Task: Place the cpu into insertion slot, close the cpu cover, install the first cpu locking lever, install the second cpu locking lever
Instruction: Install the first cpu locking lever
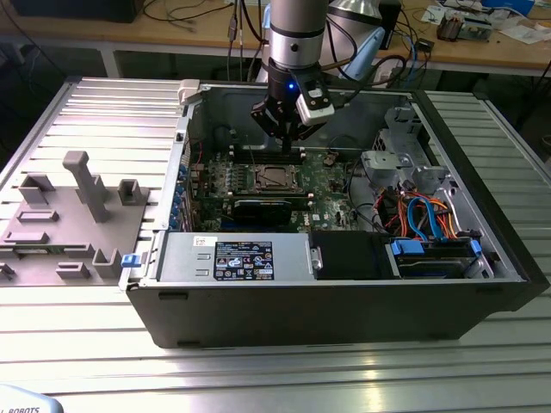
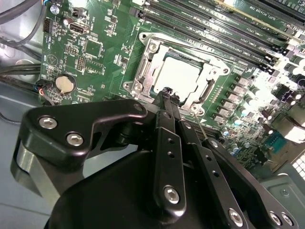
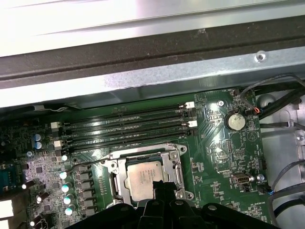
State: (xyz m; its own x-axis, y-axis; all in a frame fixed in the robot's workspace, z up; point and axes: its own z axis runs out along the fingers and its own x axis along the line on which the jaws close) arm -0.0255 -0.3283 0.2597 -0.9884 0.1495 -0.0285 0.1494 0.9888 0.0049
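Gripper fingers pressed together over chip seated under cover; exterior view adds surrounding case.

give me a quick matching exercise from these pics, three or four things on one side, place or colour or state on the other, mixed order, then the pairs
Things:
1. cpu
2. cpu cover
3. gripper
4. coin cell battery

Descriptions:
A. round silver disc on the green board, away from the socket
B. black fingers, tips right over the socket's edge
C. pale square chip lying in the socket
D. silvery metal frame lying around the chip

Pairs: 1-C, 2-D, 3-B, 4-A
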